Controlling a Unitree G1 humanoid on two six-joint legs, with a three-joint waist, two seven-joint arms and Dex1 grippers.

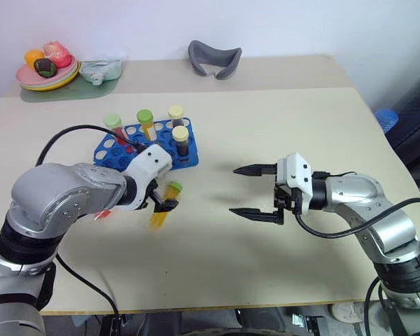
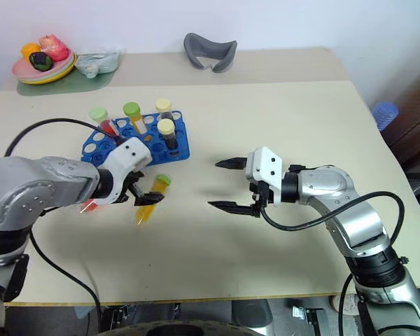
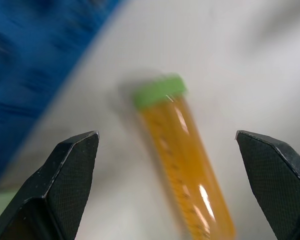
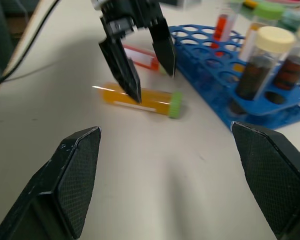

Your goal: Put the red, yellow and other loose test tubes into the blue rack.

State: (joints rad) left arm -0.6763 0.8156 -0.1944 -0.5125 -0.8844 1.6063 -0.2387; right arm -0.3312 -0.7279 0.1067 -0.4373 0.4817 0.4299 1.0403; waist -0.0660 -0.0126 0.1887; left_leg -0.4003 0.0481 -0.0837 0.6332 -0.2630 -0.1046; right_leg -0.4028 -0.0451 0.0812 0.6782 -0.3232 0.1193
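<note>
Beige table (image 1: 266, 231), right wrist reveals red tube (image 4: 140, 56)

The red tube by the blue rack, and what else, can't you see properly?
- Red tube: left arm covers most of it in the eye views; left pincer crosses it in the right wrist view.
- Blue rack: blurred and cut off in the left wrist view.
- Plate's food: too small to name.
</note>
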